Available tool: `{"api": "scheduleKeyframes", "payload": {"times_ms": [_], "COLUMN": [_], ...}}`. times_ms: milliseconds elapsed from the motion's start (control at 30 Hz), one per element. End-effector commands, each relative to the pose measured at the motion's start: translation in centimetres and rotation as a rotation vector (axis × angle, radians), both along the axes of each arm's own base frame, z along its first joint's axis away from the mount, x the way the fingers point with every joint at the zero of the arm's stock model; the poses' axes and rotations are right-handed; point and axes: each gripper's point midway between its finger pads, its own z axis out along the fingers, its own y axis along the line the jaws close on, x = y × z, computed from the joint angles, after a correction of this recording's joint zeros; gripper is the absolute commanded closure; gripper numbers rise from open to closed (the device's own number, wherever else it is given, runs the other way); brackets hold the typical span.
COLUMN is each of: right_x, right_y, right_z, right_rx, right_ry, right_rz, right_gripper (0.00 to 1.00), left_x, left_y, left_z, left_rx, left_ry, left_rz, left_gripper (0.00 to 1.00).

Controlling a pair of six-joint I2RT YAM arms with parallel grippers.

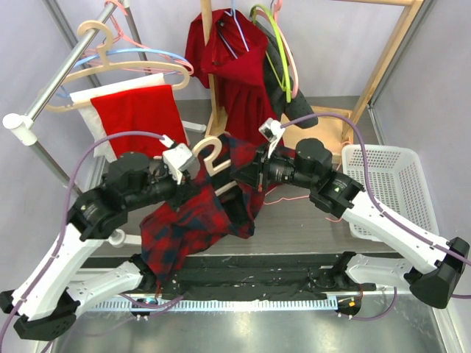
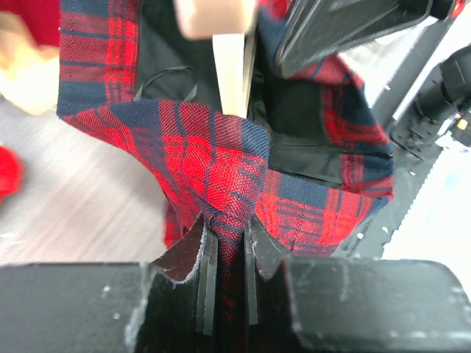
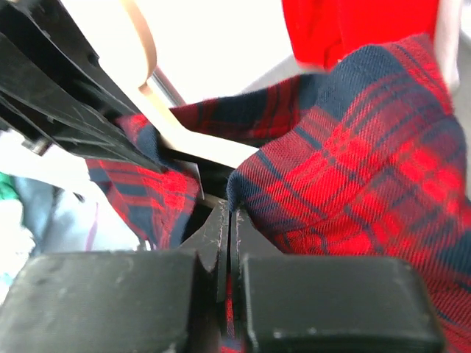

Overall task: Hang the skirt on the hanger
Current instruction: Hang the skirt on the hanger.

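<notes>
Skirt [image 1: 193, 224] pinched on two sides
Left tool [image 2: 227, 246] and right tool [image 3: 229, 220] each clamp plaid cloth, hanger [image 1: 213, 157] between them.

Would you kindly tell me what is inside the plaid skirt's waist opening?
A pale wooden hanger arm dips into the plaid skirt, against its black lining. The fabric hides the arm's lower end.

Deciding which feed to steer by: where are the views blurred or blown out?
Top external: sharp, evenly lit. Left wrist: skirt crisp, hanger at top out of focus, right side glaring. Right wrist: background blown out white at upper left, plaid slightly soft.
</notes>
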Motion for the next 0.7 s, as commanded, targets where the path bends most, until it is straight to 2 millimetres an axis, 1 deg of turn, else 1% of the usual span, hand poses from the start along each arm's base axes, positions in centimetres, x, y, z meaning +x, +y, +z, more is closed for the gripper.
{"api": "scheduleKeyframes", "payload": {"times_ms": [0, 33, 67, 100, 133, 167, 200, 233, 267, 300, 333, 367, 400, 433, 500, 533, 567, 600, 667], "right_x": [-4.9, -4.9, -4.8, -4.9, -4.9, -4.7, -4.7, -4.5, -4.3, -4.2, -4.2, -4.3, -4.2, -4.4, -4.7, -5.0, -5.1, -5.7, -5.7], "right_y": [0.6, 0.3, -0.4, -1.2, -1.7, -3.0, -3.6, -4.2, -5.3, -6.1, -6.8, -7.4, -7.8, -8.0, -7.9, -7.7, -7.4, -6.9, -5.8], "right_z": [-2.9, -3.7, -3.5, -4.1, -4.1, -3.7, -3.4, -2.4, -2.3, -1.5, 0.2, 0.4, 1.0, 2.2, 2.8, 3.5, 3.7, 3.7, 3.0], "right_rx": [-0.075, -0.102, -0.11, -0.136, -0.15, -0.165, -0.173, -0.168, -0.201, -0.201, -0.189, -0.209, -0.219, -0.209, -0.222, -0.213, -0.215, -0.219, -0.245], "right_ry": [0.09, 0.083, 0.07, 0.072, 0.058, 0.021, -0.001, -0.029, -0.058, -0.087, -0.126, -0.135, -0.175, -0.206, -0.258, -0.285, -0.311, -0.352, -0.381], "right_rz": [0.208, 0.201, 0.169, 0.15, 0.132, 0.084, 0.061, 0.037, 0.0, -0.026, -0.047, -0.058, -0.062, -0.058, -0.018, 0.002, 0.027, 0.093, 0.163], "right_gripper": [0.99, 0.95, 0.88, 0.81, 0.72, 0.69, 0.66, 0.58, 0.55, 0.53, 0.49, 0.46, 0.44, 0.39, 0.34, 0.32, 0.31, 0.3, 0.29], "left_x": [2.9, 2.9, 3.0, 2.9, 2.9, 2.7, 2.4, 2.0, 1.7, 1.4, 1.0, 0.6, 0.2, -0.2, -0.8, -1.1, -1.3, -1.8, -2.3], "left_y": [-5.3, -5.4, -5.5, -5.5, -5.4, -5.3, -5.1, -4.9, -4.9, -4.8, -4.5, -4.5, -4.4, -4.2, -4.3, -4.3, -4.4, -4.6, -4.7], "left_z": [3.7, 3.2, 2.9, 2.6, 2.3, 2.2, 2.0, 1.9, 2.0, 1.7, 1.9, 2.0, 1.8, 2.1, 2.4, 2.4, 2.5, 2.7, 2.6], "left_rx": [-0.223, -0.218, -0.214, -0.209, -0.203, -0.203, -0.199, -0.195, -0.197, -0.188, -0.187, -0.188, -0.181, -0.181, -0.186, -0.185, -0.185, -0.19, -0.176], "left_ry": [-0.096, -0.084, -0.077, -0.072, -0.071, -0.071, -0.068, -0.07, -0.07, -0.062, -0.074, -0.07, -0.065, -0.075, -0.08, -0.078, -0.083, -0.079, -0.077], "left_rz": [-0.078, -0.081, -0.081, -0.08, -0.08, -0.083, -0.09, -0.101, -0.112, -0.122, -0.13, -0.147, -0.162, -0.176, -0.207, -0.223, -0.236, -0.268, -0.312], "left_gripper": [1.0, 1.0, 1.0, 1.0, 1.0, 1.0, 1.0, 1.0, 1.0, 1.0, 1.0, 1.0, 1.0, 1.0, 1.0, 1.0, 1.0, 1.0, 1.0]}}
